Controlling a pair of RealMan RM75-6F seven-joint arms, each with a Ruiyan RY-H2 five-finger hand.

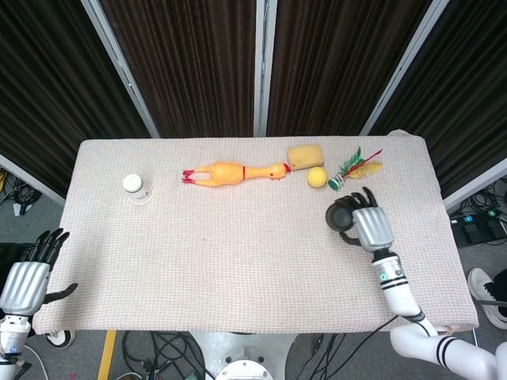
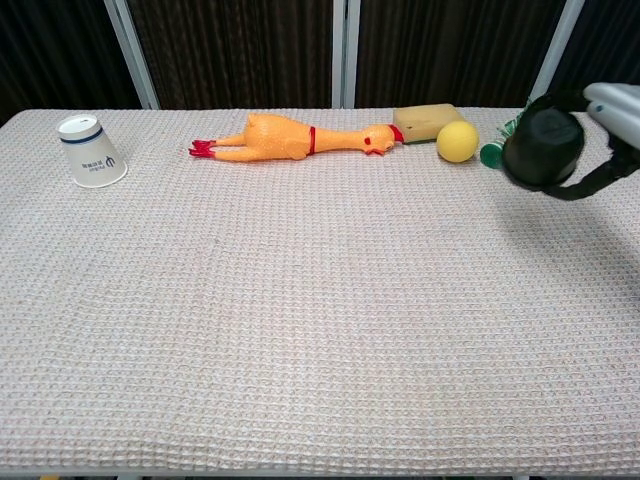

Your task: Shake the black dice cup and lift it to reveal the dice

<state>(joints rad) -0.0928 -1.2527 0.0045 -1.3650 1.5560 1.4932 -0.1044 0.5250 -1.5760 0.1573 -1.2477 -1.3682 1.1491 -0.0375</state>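
My right hand [image 1: 369, 226] grips the black dice cup [image 1: 342, 214] and holds it above the cloth at the table's right side. In the chest view the cup [image 2: 543, 148] hangs in the air at the right edge, with the hand [image 2: 612, 135] behind it and dark fingers wrapped under it. No dice show in either view. My left hand [image 1: 30, 273] hangs off the table's near left corner, holding nothing, its fingers apart.
A rubber chicken [image 1: 234, 172], a yellow sponge [image 1: 305, 155], a yellow ball [image 1: 317, 176] and a feathered shuttlecock [image 1: 354, 169] lie along the far side. An upturned white paper cup [image 1: 136, 187] stands at the far left.
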